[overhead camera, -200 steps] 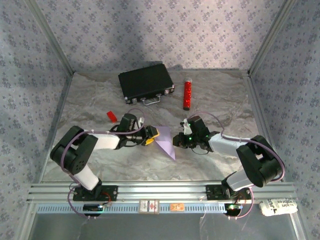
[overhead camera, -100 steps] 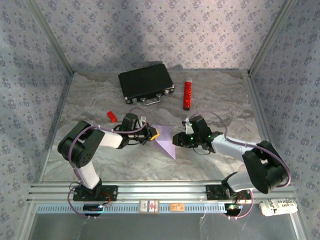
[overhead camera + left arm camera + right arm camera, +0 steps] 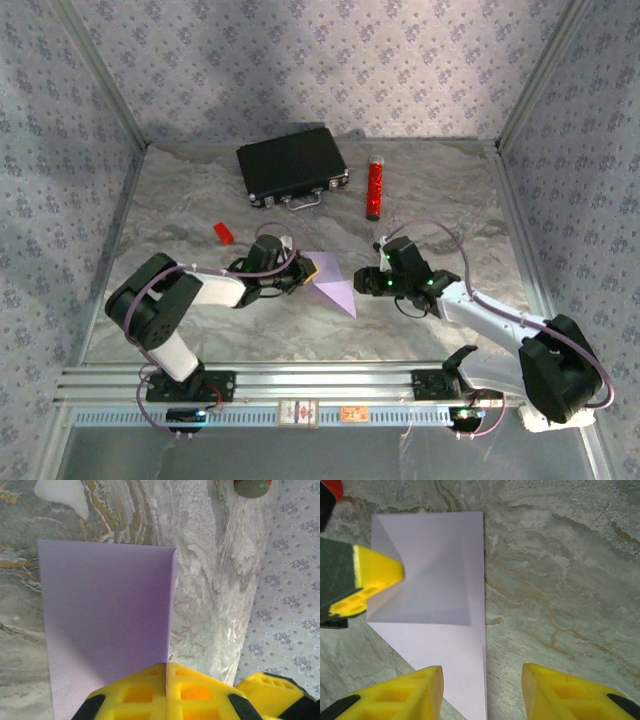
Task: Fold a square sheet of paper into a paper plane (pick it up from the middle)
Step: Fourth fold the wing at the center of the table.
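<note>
A: Surface and enclosure?
B: Aluminium rail at the near edge; grey marbled table; walls of pale floral print.
A: Arms?
B: Both reach low toward centre. The left tool is clamped tight on the 9 o'clock edge of the square sheet of paper; the right tool sits at 3 o'clock, jaws apart, gripping nothing.
A: Materials?
B: Sheet thin, lilac, creased to a point, mid-table. Beyond it, small red block at 10 o'clock, red cylinder at 1, black case at 12.
</note>
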